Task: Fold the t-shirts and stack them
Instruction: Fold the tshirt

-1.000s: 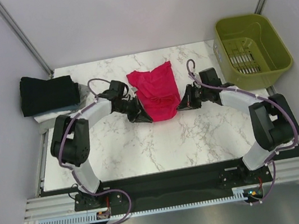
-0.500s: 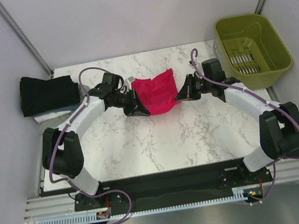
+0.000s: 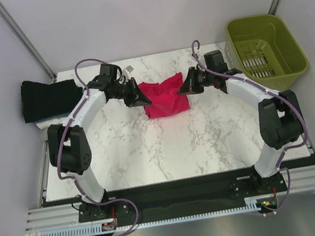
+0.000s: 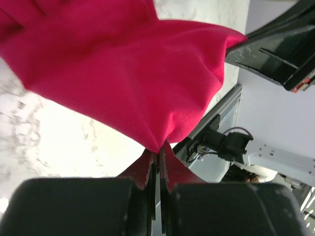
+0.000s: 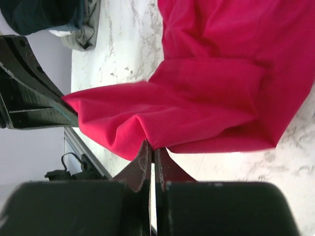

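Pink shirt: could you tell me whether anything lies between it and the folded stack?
Nothing visible on the table does; only the left arm, its end effector shut on the pink shirt, spans the gap to the stack.

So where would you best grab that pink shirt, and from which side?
At its two end corners, one from each side. The pink shirt is limp, so thin bunched corners suit a pinch; the left fingers and right fingers grip there, and it sags between them.

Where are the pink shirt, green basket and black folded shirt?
Crimson-pink cloth t-shirt (image 3: 166, 100): top view, middle of cloth.
Olive-green plastic basket (image 3: 286, 43): top view, inner right wall.
Folded black cloth t-shirt (image 3: 49, 98): top view, its upper face.
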### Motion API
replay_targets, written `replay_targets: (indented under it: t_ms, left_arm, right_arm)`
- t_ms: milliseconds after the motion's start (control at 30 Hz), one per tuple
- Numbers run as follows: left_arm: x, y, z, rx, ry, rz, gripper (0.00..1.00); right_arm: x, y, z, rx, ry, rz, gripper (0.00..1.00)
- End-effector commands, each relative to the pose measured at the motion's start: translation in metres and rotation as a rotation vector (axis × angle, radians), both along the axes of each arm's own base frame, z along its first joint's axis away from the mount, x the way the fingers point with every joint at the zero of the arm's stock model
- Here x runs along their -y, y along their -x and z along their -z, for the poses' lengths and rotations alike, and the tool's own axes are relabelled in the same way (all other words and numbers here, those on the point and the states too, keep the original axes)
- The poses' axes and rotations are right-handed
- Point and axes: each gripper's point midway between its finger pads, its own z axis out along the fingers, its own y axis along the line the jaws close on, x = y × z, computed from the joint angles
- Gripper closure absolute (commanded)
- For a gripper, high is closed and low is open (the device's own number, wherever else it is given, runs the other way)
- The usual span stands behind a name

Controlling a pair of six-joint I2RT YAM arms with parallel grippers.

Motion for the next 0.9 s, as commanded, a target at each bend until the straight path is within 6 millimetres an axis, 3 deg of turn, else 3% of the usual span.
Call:
replay_targets:
  t_ms: [0,33,67,100,133,167,200,233,267,300,333,367,400,433,467,533,567,600,667,700,767,800,833,867]
  left_arm:
    - [-0.007,-0.04,0.01,0.052,0.001,-0.004,0.98]
    - [-0.006,-0.05,0.023,0.033,-0.003,-0.002,0.98]
    - [-0.007,-0.06,0.027,0.037,-0.002,-0.006,0.98]
    - [-0.004,-0.077,0.016,0.081,0.01,-0.007,0.98]
    - [-0.003,-0.089,0.031,0.067,0.008,-0.012,0.98]
    - [-0.002,-0.1,0.03,0.082,0.015,-0.016,0.98]
    - [0.002,-0.116,0.016,0.137,0.027,-0.014,0.98]
    - [0.002,-0.126,0.02,0.147,0.02,-0.021,0.98]
    - [0.003,-0.136,0.033,0.147,0.015,-0.022,0.98]
    - [0.005,-0.15,0.024,0.191,0.021,-0.025,0.98]
    - [0.005,-0.159,0.026,0.209,0.012,-0.031,0.98]
    - [0.006,-0.167,0.04,0.202,0.004,-0.037,0.98]
    - [0.007,-0.178,0.031,0.242,0.009,-0.041,0.98]
    - [0.006,-0.184,0.034,0.256,-0.006,-0.056,0.98]
    - [0.005,-0.191,0.04,0.268,-0.01,-0.064,0.98]
    - [0.001,-0.205,0.036,0.31,-0.027,-0.091,0.82]
    - [-0.002,-0.21,0.034,0.336,-0.045,-0.099,0.75]
    - [-0.005,-0.215,0.02,0.38,-0.058,-0.111,0.63]
    - [-0.022,-0.224,0.006,0.429,-0.111,-0.153,0.54]
    - [-0.032,-0.223,-0.008,0.44,-0.126,-0.177,0.4]
    - [-0.053,-0.223,-0.018,0.437,-0.137,-0.215,0.34]
    - [-0.058,-0.217,-0.013,0.41,-0.136,-0.213,0.34]
    - [-0.061,-0.209,-0.02,0.4,-0.111,-0.201,0.33]
    - [-0.073,-0.205,-0.017,0.372,-0.102,-0.211,0.33]
  right_arm:
    - [-0.006,-0.035,-0.003,0.082,0.01,-0.008,1.0]
    - [-0.007,-0.044,0.01,0.068,0.019,-0.006,1.0]
    - [-0.01,-0.058,0.0,0.1,0.012,-0.003,1.0]
    - [-0.011,-0.067,0.001,0.113,0.015,-0.004,1.0]
    - [-0.013,-0.076,0.013,0.103,0.023,-0.006,1.0]
    - [-0.015,-0.093,0.001,0.149,0.024,0.004,1.0]
    - [-0.016,-0.102,0.0,0.162,0.027,0.012,1.0]
    - [-0.016,-0.112,0.013,0.155,0.037,0.015,1.0]
    - [-0.017,-0.127,0.002,0.196,0.037,0.027,1.0]
    - [-0.016,-0.135,0.002,0.209,0.044,0.035,1.0]
    - [-0.015,-0.144,0.015,0.202,0.058,0.043,1.0]
    - [-0.016,-0.154,0.01,0.228,0.059,0.048,1.0]
    - [-0.014,-0.161,0.011,0.239,0.069,0.063,1.0]
    - [-0.013,-0.167,0.023,0.229,0.083,0.074,1.0]
    - [-0.009,-0.175,0.022,0.252,0.099,0.087,1.0]
    - [-0.002,-0.188,0.031,0.27,0.143,0.13,0.89]
    - [0.0,-0.194,0.027,0.29,0.159,0.144,0.76]
    - [0.007,-0.2,0.027,0.324,0.204,0.165,0.56]
    - [0.017,-0.206,0.014,0.366,0.257,0.18,0.41]
    - [0.028,-0.209,0.01,0.384,0.292,0.191,0.26]
    - [0.042,-0.208,-0.005,0.403,0.316,0.205,0.22]
    - [0.056,-0.209,-0.007,0.394,0.326,0.224,0.21]
    - [0.064,-0.205,-0.011,0.383,0.337,0.227,0.21]
    - [0.068,-0.2,-0.004,0.362,0.349,0.222,0.21]
